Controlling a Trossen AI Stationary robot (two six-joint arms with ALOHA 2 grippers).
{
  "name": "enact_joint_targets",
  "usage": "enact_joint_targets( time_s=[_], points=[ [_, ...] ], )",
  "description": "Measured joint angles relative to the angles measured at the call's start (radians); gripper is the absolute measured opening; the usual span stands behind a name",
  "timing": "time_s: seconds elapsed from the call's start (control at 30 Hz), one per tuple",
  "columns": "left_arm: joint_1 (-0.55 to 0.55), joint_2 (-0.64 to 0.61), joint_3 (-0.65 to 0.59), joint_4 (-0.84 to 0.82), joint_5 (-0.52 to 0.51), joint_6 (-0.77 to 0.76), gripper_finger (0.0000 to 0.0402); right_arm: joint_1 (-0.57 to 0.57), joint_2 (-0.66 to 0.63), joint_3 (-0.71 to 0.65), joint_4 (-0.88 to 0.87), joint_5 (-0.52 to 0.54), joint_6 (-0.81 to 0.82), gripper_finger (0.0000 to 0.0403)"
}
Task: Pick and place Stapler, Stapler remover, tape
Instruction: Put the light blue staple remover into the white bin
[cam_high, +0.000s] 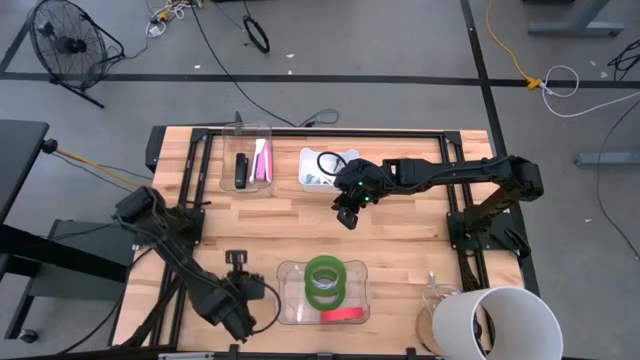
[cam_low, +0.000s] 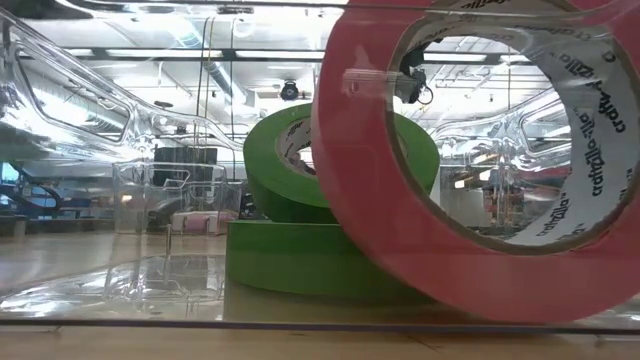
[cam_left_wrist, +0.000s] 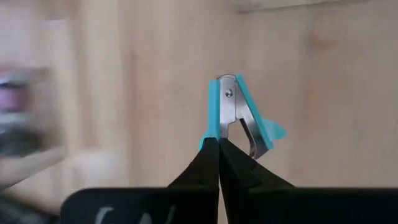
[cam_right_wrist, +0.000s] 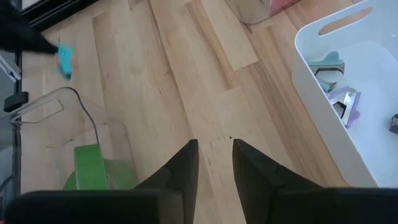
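Note:
My left gripper (cam_high: 237, 262) (cam_left_wrist: 217, 142) is near the table's front left and shut on a teal staple remover (cam_left_wrist: 239, 115). The remover also shows in the right wrist view (cam_right_wrist: 64, 57). My right gripper (cam_high: 347, 215) (cam_right_wrist: 214, 146) is open and empty over bare wood, beside the white bin (cam_high: 325, 167). Three tape rolls sit in a clear container (cam_high: 290, 300). One green roll (cam_low: 300, 258) lies flat, a second green roll (cam_low: 300, 165) leans on it, and the red roll (cam_low: 480, 160) stands on its edge. A black stapler (cam_high: 241, 168) and a pink one (cam_high: 263, 160) lie in a clear tray. My left gripper pinches the staple remover between its two fingertips, at the end of one teal side (cam_left_wrist: 210, 138) beside the metal claws (cam_left_wrist: 252, 144). The remover sticks out past the fingertips with its riveted hinge end (cam_left_wrist: 229, 93) away from the gripper. It looks lifted clear of the table.
The white bin holds more staple removers (cam_right_wrist: 339, 99). A white bucket-like container (cam_high: 495, 322) stands at the front right corner. Black frame rails (cam_high: 190, 200) run along the table's left, far and right sides. Bare wood (cam_high: 290, 225) lies between the containers.

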Motion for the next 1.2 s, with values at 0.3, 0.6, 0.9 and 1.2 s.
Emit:
enact_joint_targets(
  time_s=[0.3, 0.6, 0.9, 1.2],
  points=[
    [0.054, -0.108, 0.028, -0.161, -0.210, -0.039, 0.0000, 0.000, 0.000, 0.000, 0.000, 0.000, 0.000, 0.0100],
    [0.266, -0.256, 0.028, -0.153, -0.444, 0.101, 0.0000, 0.000, 0.000, 0.000, 0.014, 0.000, 0.015, 0.0100],
    [0.603, -0.310, 0.028, 0.087, -0.370, 0.499, 0.0000, 0.000, 0.000, 0.000, 0.076, 0.000, -0.008, 0.0100],
    [0.912, -0.306, 0.028, 0.435, -0.096, 0.828, 0.0000, 0.000, 0.000, 0.000, 0.074, 0.000, -0.083, 0.0100]
  ],
)
